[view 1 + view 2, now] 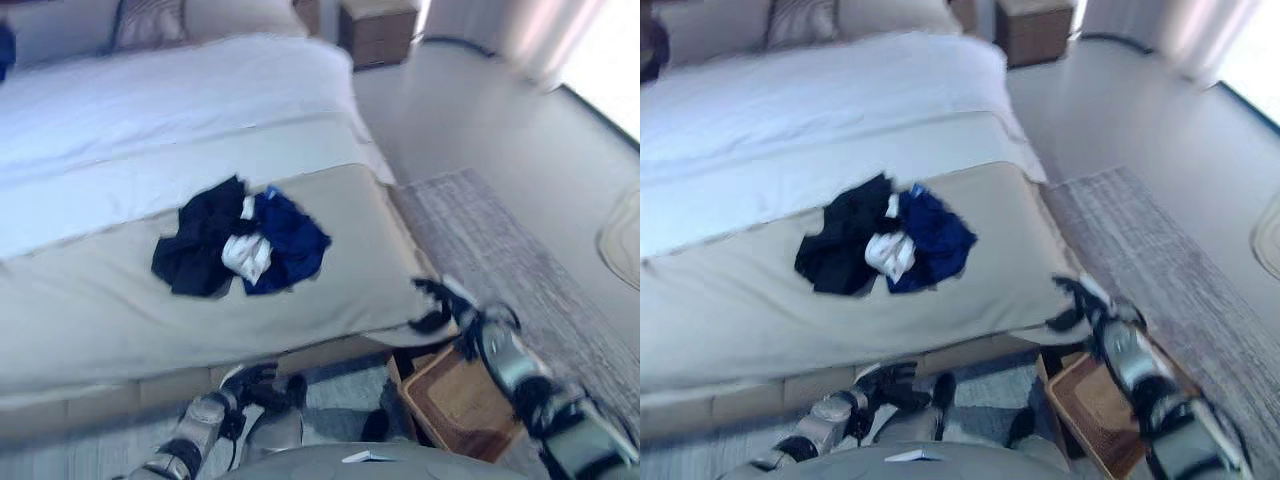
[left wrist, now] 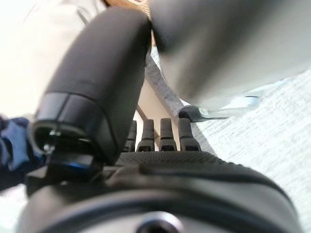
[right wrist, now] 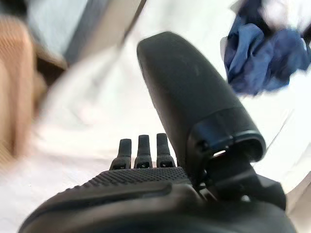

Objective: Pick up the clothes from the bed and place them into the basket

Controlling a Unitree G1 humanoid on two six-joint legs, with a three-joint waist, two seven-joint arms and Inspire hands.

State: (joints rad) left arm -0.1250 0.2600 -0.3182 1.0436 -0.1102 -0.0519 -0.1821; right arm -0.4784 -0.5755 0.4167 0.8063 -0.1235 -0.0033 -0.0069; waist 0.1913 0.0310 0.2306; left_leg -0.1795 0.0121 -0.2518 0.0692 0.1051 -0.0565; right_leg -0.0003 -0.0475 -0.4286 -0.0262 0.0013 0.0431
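A bedroom: the bed [image 1: 120, 300] fills most of the head views, with a beige cover across its foot, white bedding behind, a grey rug [image 1: 500, 240] on the floor to the side and a wooden nightstand [image 1: 378, 30] far off by the headboard.

The clothes [image 1: 235, 240] lie in 1 bunched pile on the beige cover: a black piece, a blue piece and a bit of white between them. The pile's long axis runs roughly across the bed, black end toward the left side, blue end toward the right.

The right hand [image 1: 437, 300] hovers at the bed's near corner with its fingers straight and apart, holding nothing. From it the pile lies forward and to its left, with only flat cover between them; the blue end is the nearer end, as the right wrist view also shows. The left hand [image 1: 262, 385] hangs low in front of the bed's side, below the mattress edge; its fingers are relaxed and empty. The pile sits up and ahead of it.

The right hand looks the nearer and already at bed height, so the reach is likely its job. The basket [image 1: 455, 400] stands on the floor just below and behind that hand, beside the bed corner. Nothing stands in the way.
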